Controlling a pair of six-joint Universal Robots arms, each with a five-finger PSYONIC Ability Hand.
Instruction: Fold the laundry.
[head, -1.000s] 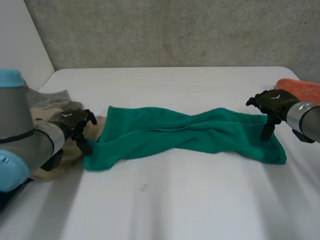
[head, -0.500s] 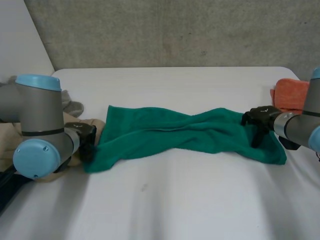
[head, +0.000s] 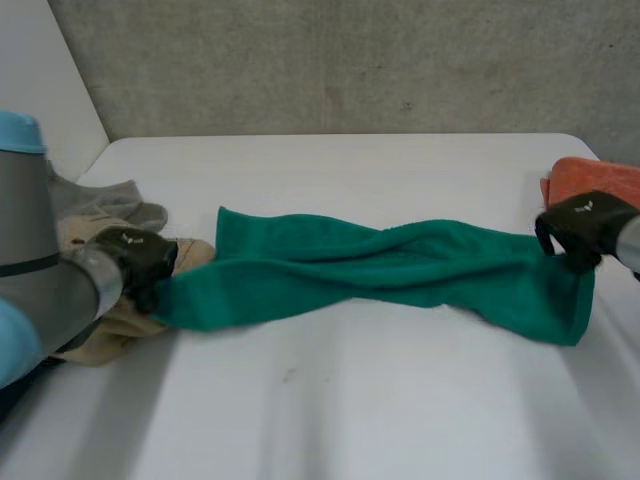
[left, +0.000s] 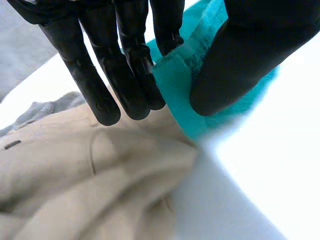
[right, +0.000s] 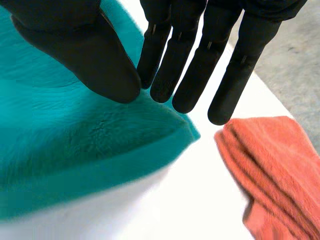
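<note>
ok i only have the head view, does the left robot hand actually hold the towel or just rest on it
Observer: It holds it. The left robot hand pinches the towel end between thumb and fingers.
Operator: and the right one
Observer: The right robot hand pinches a towel corner the same way.
Operator: is that corner touching the orange cloth
Observer: No, bare table shows between the corner and the orange cloth.
</note>
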